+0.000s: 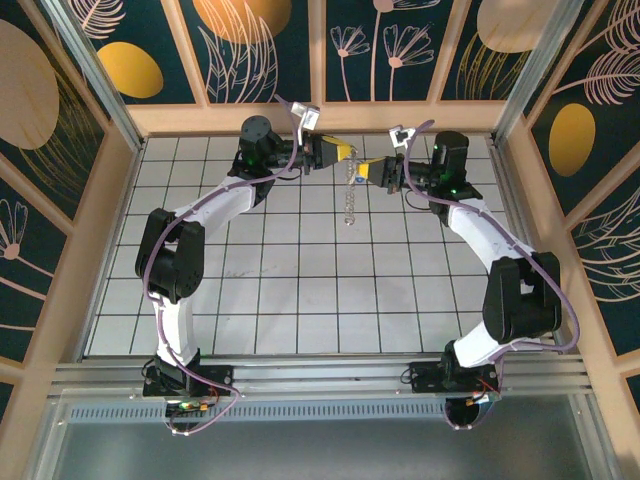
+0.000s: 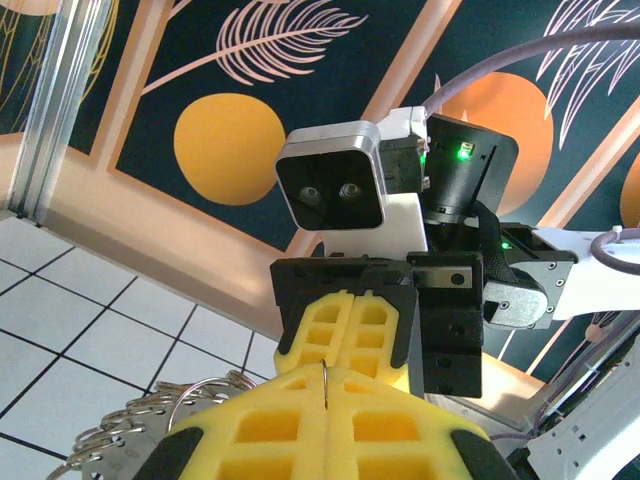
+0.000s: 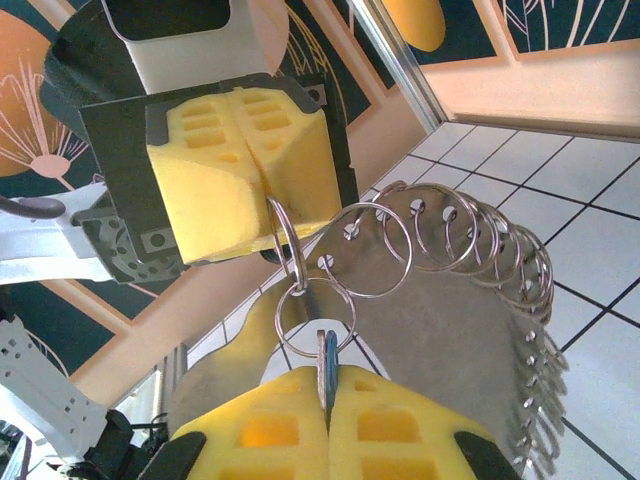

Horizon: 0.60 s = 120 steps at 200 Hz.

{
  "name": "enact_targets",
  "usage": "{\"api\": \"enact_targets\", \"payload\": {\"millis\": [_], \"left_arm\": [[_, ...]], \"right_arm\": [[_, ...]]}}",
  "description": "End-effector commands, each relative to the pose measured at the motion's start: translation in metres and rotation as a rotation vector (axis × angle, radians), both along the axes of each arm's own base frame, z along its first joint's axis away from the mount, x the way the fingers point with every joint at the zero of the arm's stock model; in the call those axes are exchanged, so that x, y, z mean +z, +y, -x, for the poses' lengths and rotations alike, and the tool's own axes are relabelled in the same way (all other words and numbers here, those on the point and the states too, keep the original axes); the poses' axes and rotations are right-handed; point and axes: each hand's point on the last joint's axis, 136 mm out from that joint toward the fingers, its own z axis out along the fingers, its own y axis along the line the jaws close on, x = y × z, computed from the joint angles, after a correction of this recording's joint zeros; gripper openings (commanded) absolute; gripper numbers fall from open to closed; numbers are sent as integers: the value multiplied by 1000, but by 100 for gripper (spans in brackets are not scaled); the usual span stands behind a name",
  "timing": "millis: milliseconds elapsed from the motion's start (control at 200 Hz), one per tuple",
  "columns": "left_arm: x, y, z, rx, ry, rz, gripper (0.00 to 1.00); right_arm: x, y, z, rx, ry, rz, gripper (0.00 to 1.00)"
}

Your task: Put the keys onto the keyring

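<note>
Where the arms start: two bases sit side by side at the near edge of the tiled table; the left arm and right arm both bend inward toward the far middle.
Right gripper: its yellow fingers are clenched flat together, pinching the keys edge-on in the seam between the pads. From above it sits at.
Keys: two, one silver and one blue, standing upright in that pinch, their tops reaching a small split ring.
Small split ring: one, hanging between the two sets of fingers, looped with the thin ring that comes out of the opposite fingers.
Left gripper: squeezed tight on a thin wire ring of the keyring, which is nipped in the seam of its fingers. It faces the right one tip to tip, near it; whether the tips touch cannot be told. From above it sits at.
Keyring: one, lifted off the table, curving away from the left fingers and drooping down. From above it dangles under the meeting tips, over the far-middle tiles.
Rings strung along it: many, well over a dozen, too crowded to count exactly.
Far wall: dark panels with orange discs and pale leaf drawings.
</note>
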Motion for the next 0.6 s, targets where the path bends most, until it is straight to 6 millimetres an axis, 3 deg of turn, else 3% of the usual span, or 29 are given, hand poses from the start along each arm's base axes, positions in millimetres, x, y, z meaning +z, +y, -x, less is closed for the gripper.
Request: {"api": "enact_targets", "payload": {"millis": [0,596], "left_arm": [[25,5,4,15,-91,35,0],[25,6,4,15,-89,36,0]], "right_arm": [[39,-1,7,25,-89,-39,0],[48,-1,-9,12,-92,-4,0]]}}
